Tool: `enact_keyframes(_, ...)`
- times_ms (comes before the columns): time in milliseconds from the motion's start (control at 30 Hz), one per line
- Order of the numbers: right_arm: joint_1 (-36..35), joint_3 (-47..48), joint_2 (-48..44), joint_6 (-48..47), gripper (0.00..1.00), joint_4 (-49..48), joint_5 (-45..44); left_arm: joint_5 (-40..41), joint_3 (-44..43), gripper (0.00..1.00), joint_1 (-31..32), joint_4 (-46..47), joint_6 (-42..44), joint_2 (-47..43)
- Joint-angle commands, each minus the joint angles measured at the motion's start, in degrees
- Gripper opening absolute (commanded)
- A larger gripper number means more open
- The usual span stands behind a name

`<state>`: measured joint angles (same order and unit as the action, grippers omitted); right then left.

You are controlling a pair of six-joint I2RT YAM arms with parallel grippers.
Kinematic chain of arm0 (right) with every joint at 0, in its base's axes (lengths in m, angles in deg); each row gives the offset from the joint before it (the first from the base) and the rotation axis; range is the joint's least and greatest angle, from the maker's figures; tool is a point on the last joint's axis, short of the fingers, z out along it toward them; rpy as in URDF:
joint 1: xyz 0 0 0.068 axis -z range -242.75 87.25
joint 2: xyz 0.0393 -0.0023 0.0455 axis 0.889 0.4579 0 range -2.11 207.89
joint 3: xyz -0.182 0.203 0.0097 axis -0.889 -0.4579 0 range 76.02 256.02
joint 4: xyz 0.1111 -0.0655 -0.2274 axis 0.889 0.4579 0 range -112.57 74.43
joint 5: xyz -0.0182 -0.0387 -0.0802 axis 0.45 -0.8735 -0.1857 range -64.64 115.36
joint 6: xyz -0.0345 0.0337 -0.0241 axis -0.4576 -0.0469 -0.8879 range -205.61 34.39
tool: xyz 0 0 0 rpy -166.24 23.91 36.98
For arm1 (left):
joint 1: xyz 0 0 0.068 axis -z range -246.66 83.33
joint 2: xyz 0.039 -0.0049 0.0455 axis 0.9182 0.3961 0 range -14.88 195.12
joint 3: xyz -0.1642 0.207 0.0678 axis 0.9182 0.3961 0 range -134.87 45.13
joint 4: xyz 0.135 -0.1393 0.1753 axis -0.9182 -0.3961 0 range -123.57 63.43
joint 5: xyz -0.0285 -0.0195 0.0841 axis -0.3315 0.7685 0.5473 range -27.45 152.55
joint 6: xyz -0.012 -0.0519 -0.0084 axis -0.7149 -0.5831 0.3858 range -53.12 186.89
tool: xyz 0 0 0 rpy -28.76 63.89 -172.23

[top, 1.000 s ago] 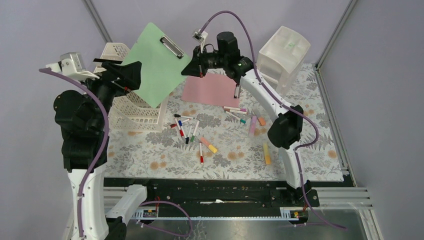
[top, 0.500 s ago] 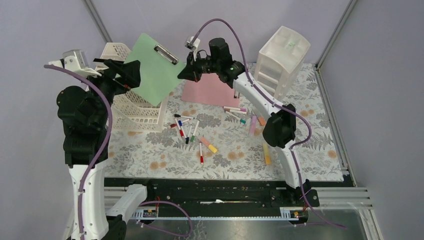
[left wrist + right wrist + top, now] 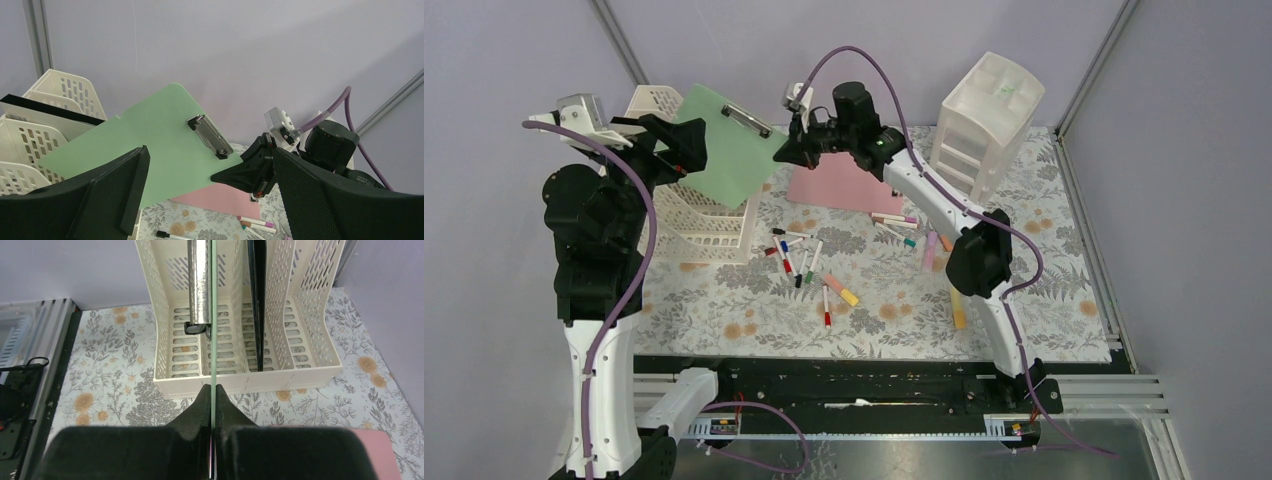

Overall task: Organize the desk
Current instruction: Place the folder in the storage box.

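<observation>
The left arm (image 3: 599, 370) and right arm (image 3: 929, 195) are showing white tubular links between black joints, each trailing a purple cable (image 3: 849, 48) and carrying a small clear-cased camera (image 3: 579, 108), while the left gripper (image 3: 210, 165) is showing black, finely meshed fingers (image 3: 320, 200).

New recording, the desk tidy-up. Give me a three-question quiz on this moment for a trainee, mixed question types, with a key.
1. True or false: the left gripper is clamped on the green clipboard.
2. What lies flat on the desk just beyond the scattered markers? A) a pink sheet B) a blue notebook C) a laptop
3. Fill in: the clipboard's edge is pinched by the ___ gripper, with the cream file rack beneath it.
Key: 1 false, its jaws stand open. 2 A. 3 the right gripper.
</observation>
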<state>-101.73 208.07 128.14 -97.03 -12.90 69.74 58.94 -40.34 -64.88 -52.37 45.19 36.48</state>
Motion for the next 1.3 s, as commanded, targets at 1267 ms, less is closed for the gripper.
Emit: enact_keyframes(1267, -3.6, -0.5, -2.4, -0.3, 0.32, -2.5, -2.2, -2.4, 7.4, 0.99, -0.1, 3.7, -1.9, -2.4)
